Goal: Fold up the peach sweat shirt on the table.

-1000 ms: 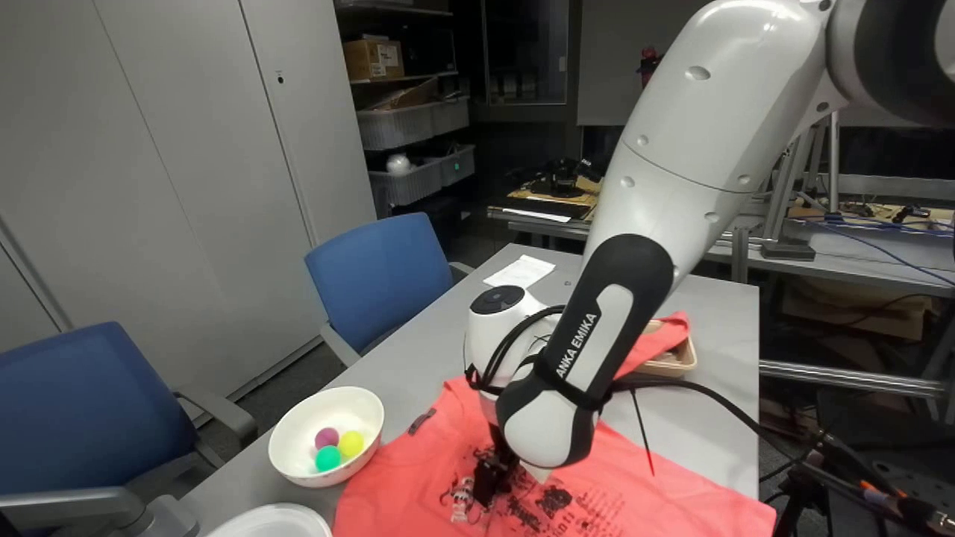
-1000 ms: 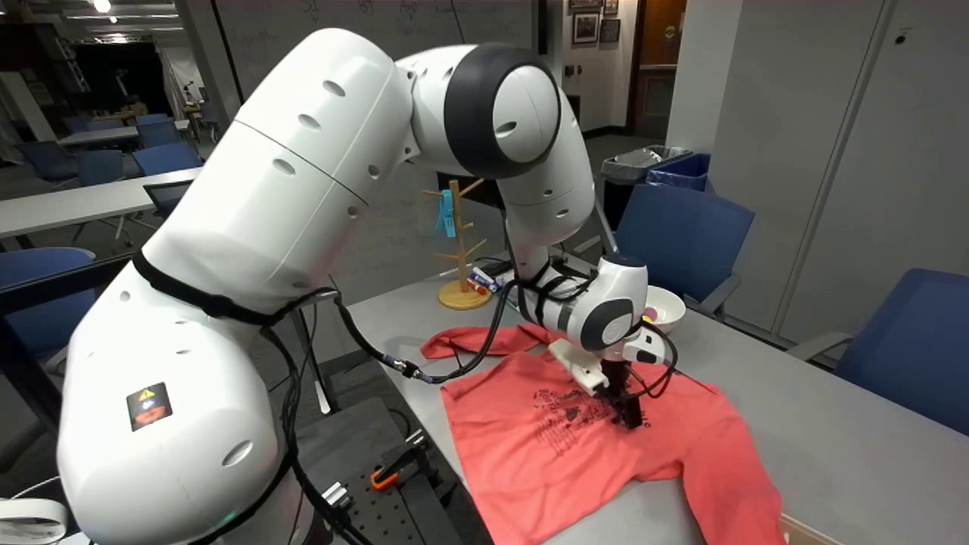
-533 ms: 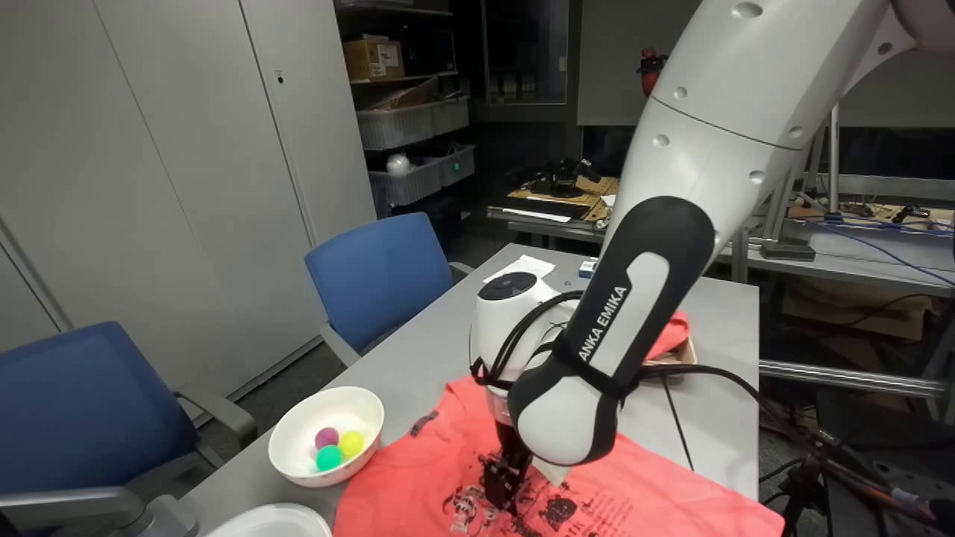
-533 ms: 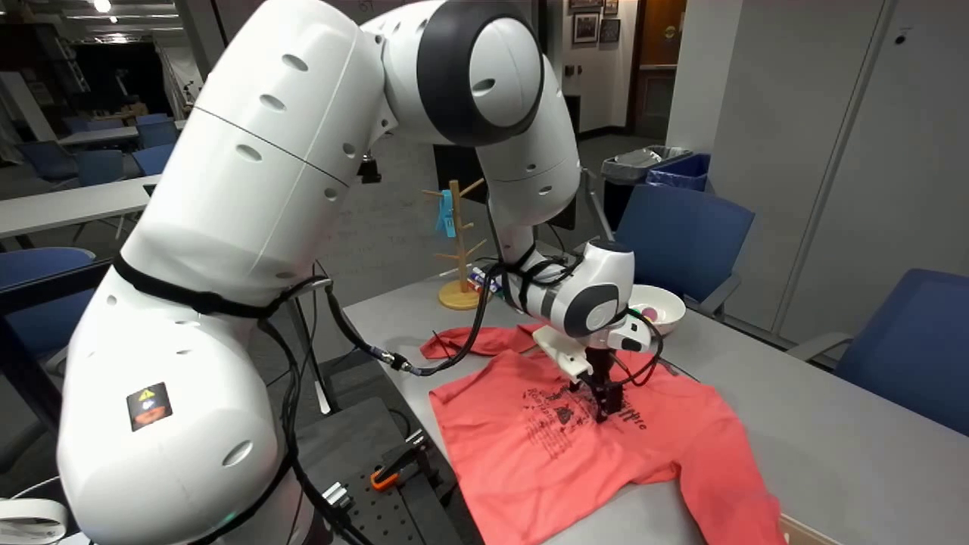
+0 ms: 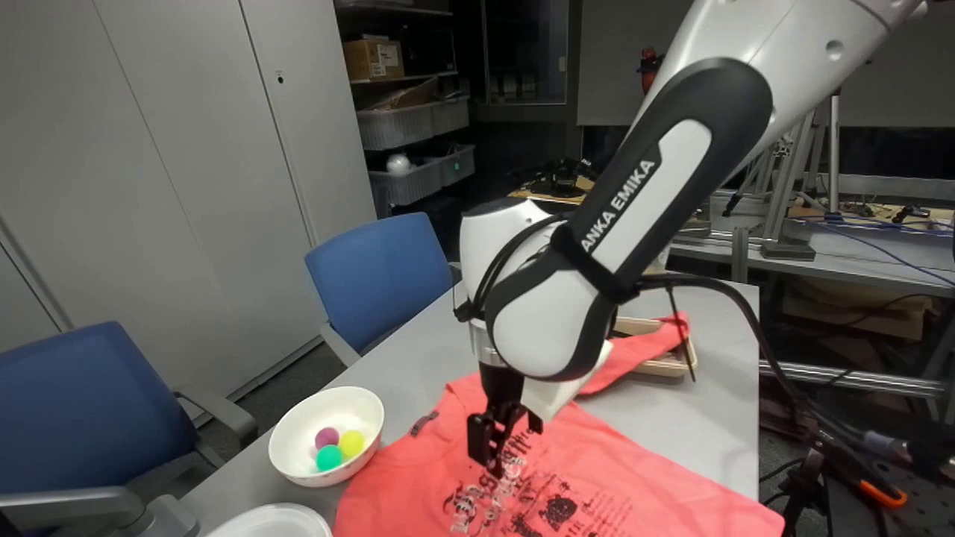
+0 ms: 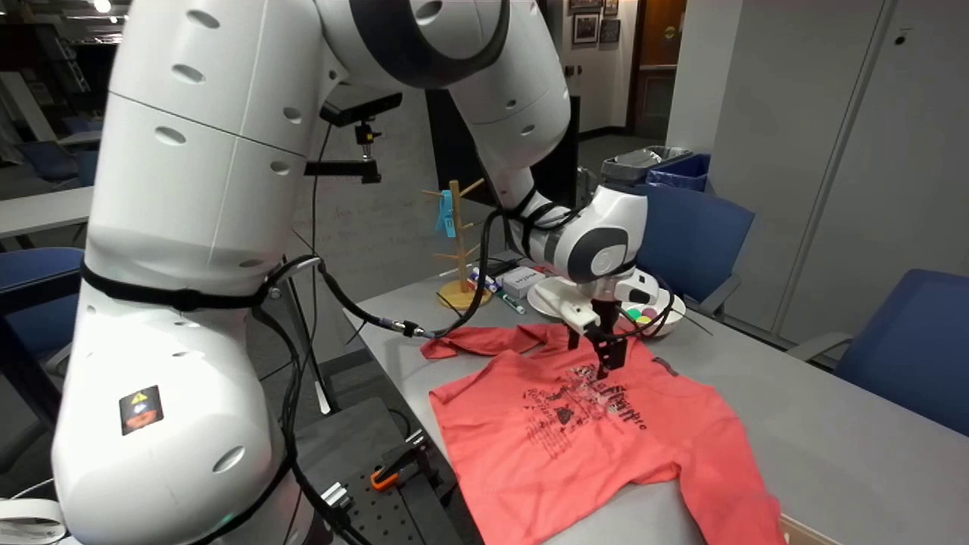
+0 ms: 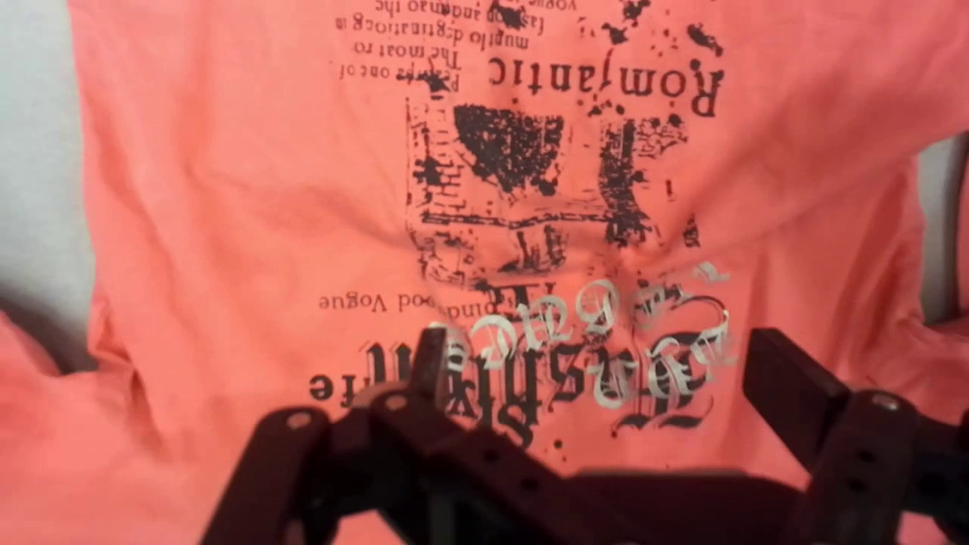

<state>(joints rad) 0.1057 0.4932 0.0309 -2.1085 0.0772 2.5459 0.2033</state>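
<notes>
Light-grey table, spread-out peach sweat shirt, white bowl, wooden rack

Peach sweat shirt spread on table; tool above.

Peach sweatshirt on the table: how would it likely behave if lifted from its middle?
The peach sweatshirt would probably be floppy: soft creases run through it in the wrist view. Lifted there, it would likely sag around the grip, since it lies spread over the table. The sleeve resting across a tan tray might drag.
</notes>
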